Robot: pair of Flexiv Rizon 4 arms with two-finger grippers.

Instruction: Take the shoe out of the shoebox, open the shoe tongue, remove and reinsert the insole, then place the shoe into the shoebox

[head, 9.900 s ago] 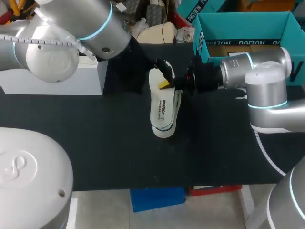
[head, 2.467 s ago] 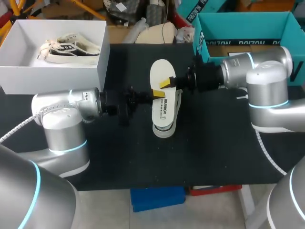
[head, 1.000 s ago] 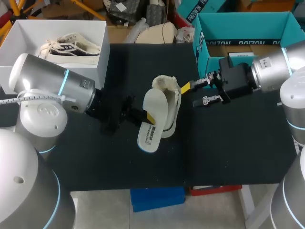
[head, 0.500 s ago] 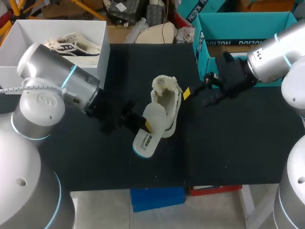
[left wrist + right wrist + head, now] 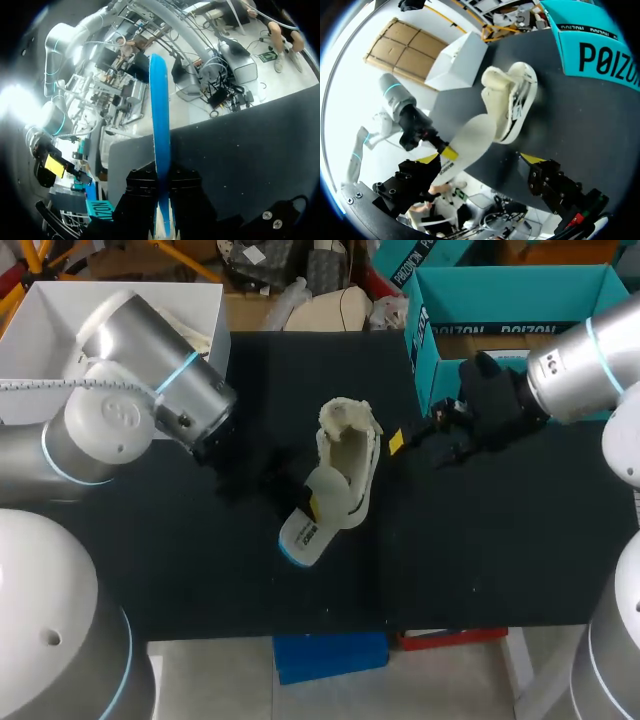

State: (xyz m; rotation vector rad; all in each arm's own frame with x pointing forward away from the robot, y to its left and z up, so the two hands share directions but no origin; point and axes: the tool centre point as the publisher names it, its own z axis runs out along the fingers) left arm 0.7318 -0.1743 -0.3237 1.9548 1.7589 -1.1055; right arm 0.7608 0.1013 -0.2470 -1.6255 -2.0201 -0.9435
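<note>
Two arms work over a black table (image 5: 200, 570), with one shoe (image 5: 348, 455) near its middle, well apart from the white shoebox (image 5: 35, 325) that stands at the far left corner, partly hidden behind the left arm. The shoe is cream-coloured with a fleecy lining and stands upright on its sole, its opening facing up. The insole (image 5: 303, 528) is fully out of the shoe: one end is held above the shoe, while the other end hangs out toward the near edge of the table and shows a blue underside. The left gripper (image 5: 310, 508) is clamped on this insole, one finger on each face; in the left wrist view the insole (image 5: 160, 145) runs edge-on as a thin blue strip straight out from between the black fingers (image 5: 141, 186). The right gripper (image 5: 410, 445) hangs just beside the shoe on its right, fingers spread apart and holding nothing, touching neither shoe nor insole. A teal box (image 5: 510, 300) stands at the far right corner, behind the right arm.
</note>
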